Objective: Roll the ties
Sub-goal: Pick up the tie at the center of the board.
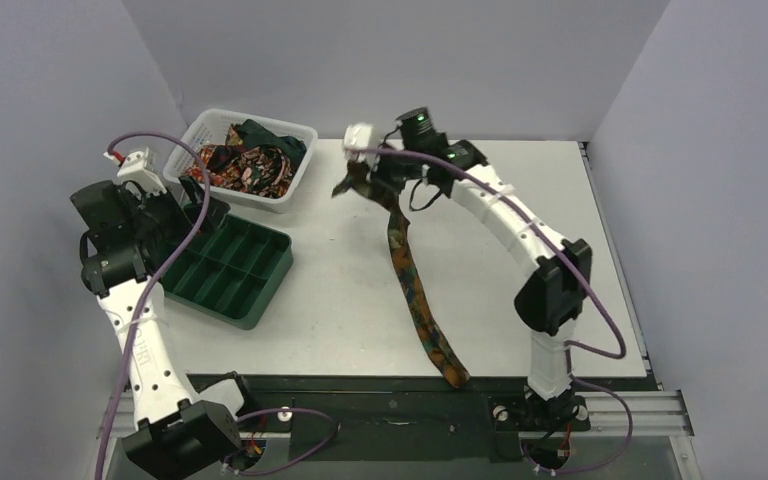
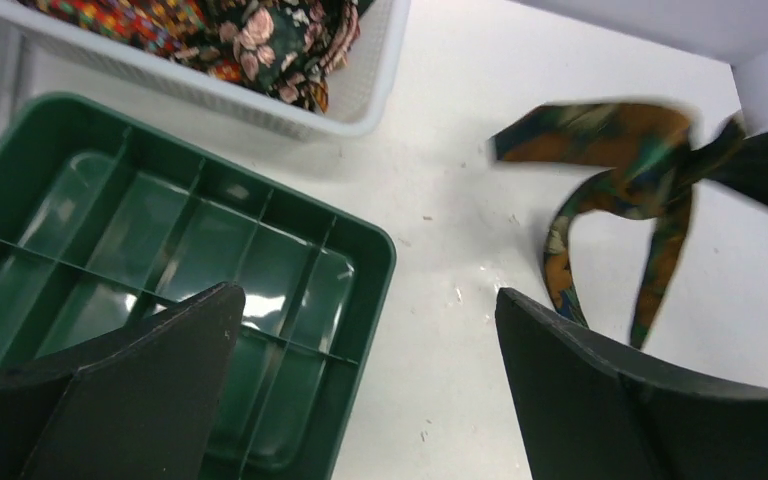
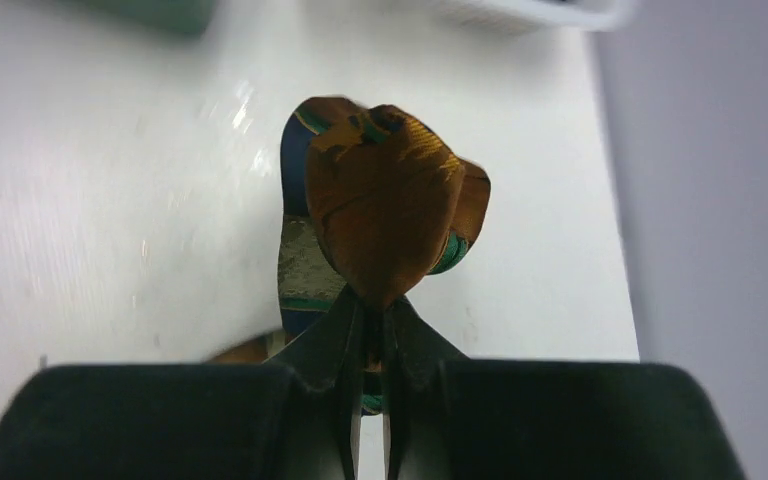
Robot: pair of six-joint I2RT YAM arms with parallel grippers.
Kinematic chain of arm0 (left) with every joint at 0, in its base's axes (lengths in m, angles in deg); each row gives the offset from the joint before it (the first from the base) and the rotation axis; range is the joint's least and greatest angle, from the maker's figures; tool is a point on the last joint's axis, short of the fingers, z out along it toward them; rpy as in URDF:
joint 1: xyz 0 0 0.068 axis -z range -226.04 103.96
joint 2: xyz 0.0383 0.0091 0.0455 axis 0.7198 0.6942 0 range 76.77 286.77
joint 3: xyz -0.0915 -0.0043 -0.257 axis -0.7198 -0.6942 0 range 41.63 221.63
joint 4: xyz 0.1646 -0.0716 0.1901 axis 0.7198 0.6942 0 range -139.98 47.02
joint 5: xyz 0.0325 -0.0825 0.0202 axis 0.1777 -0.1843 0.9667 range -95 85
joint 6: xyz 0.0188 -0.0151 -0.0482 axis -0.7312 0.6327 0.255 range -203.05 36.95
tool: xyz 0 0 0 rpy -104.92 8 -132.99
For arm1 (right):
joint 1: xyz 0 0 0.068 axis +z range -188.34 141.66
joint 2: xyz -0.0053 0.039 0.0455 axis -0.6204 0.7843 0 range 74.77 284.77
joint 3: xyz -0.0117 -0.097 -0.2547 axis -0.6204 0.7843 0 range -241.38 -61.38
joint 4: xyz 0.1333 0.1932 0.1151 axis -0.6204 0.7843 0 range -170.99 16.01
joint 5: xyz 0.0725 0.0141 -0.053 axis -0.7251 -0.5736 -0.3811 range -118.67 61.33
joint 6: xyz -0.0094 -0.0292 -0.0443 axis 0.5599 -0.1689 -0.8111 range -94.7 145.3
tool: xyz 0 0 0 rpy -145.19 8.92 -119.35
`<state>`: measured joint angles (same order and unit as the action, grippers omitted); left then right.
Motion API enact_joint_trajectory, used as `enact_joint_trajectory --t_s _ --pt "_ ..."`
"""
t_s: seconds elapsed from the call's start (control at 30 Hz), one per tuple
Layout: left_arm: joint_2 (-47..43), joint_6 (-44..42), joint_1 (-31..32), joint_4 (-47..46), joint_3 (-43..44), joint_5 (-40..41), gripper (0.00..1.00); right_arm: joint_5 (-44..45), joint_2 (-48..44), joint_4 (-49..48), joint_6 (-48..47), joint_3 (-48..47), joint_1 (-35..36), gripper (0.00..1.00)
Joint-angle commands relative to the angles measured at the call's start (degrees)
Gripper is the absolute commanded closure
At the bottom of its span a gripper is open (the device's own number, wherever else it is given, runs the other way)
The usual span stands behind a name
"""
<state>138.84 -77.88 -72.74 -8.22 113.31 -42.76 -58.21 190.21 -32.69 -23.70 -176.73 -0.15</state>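
1. Your left gripper [image 2: 367, 295] hung over the tray's far rim, towards the far left corner of the counter. Its jaws stood wide apart with nothing between them. I judge you parked it there so it stayed clear of the cloth while the other arm worked.
2. The green tray [image 1: 273, 283] sat just below it, tilted to the counter's edges. The compartments that showed were bare, so I take it as the place meant for finished rolls.
3. The white basket [image 1: 290, 185] stood at the far left corner, just beside the tray. It held a heap of loose ties [image 1: 245, 160], none of them rolled as far as I could tell. That looks like your supply.
4. One tie [image 1: 415, 290] ran from the middle of the far edge down to the near edge. Its lower end lay at the near edge and its upper end was lifted off the counter, folded over in a loose loop.
5. Your right gripper [image 3: 372, 305] had its jaws nearly closed, pinching that folded upper end. Held high like this, the strip could lay out straight before any rolling began. I judge the roll itself was not yet started.
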Motion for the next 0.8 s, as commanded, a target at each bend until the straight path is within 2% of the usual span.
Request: enact_joint_trajectory --t_s 0.0,0.13,0.27,0.5,0.77 --pt "-4.32 4.93 -0.29 -15.92 -2.53 3.09 0.03 1.13 -11.23 -31.68 46.18 0.93 -6.15 1.00" --pt "-3.26 6.15 -0.22 -21.58 -3.26 -0.89 0.03 10.53 -16.88 -44.34 63.10 2.07 -10.07 1.00" --pt "-1.53 7.59 2.14 -24.82 -4.29 -6.41 0.03 17.78 -22.06 -50.67 69.80 2.01 -11.24 1.00" --pt "-2.81 0.38 14.60 -25.70 -6.16 -1.82 0.03 25.74 -27.70 -57.02 72.12 0.24 -10.57 1.00" --pt "-2.85 -5.52 21.83 -28.01 -7.91 -1.11 0.03 28.10 -29.39 -56.83 67.71 -2.25 -8.41 1.00"
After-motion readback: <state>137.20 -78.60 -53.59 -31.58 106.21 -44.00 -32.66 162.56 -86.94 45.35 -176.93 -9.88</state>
